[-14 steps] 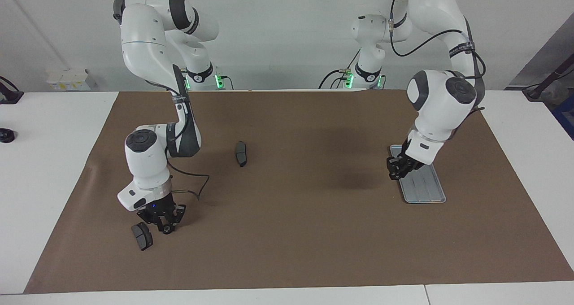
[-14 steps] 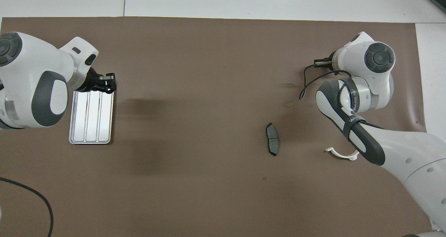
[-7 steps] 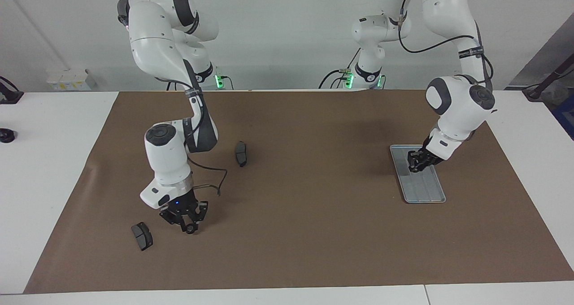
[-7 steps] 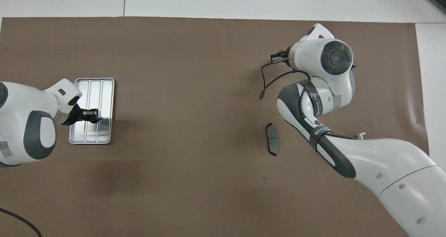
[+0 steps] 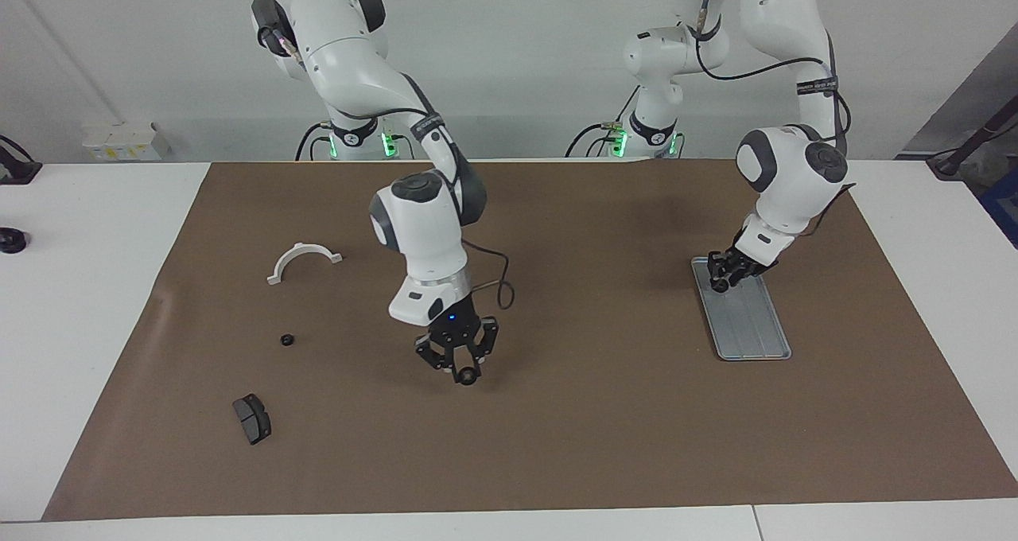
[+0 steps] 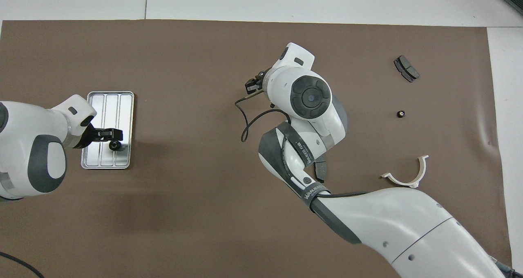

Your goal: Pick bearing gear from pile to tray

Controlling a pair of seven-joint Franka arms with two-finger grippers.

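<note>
The silver tray [image 5: 755, 332] [image 6: 107, 103] lies toward the left arm's end of the table. My left gripper [image 5: 725, 280] [image 6: 112, 138] hangs low over the tray's end nearer the robots, open. A small black bearing gear [image 6: 115, 146] [image 5: 718, 286] rests on the tray just at its fingertips. My right gripper [image 5: 465, 372] is raised over the middle of the brown mat, shut on another small round black gear. The pile lies toward the right arm's end: a loose gear [image 5: 287, 339] [image 6: 401, 114], a white half-ring bracket [image 5: 305, 258] [image 6: 408, 176] and a dark curved pad [image 5: 252, 418] [image 6: 406, 68].
A second dark pad [image 6: 321, 169] shows partly under the right arm near the mat's middle. A cable [image 6: 245, 122] loops off the right wrist. The brown mat [image 5: 588, 445] covers most of the white table.
The right arm swung from the pile to over the mat's middle, carrying a gear and uncovering the bracket and loose gear. The left gripper opened over the tray and a gear now lies there.
</note>
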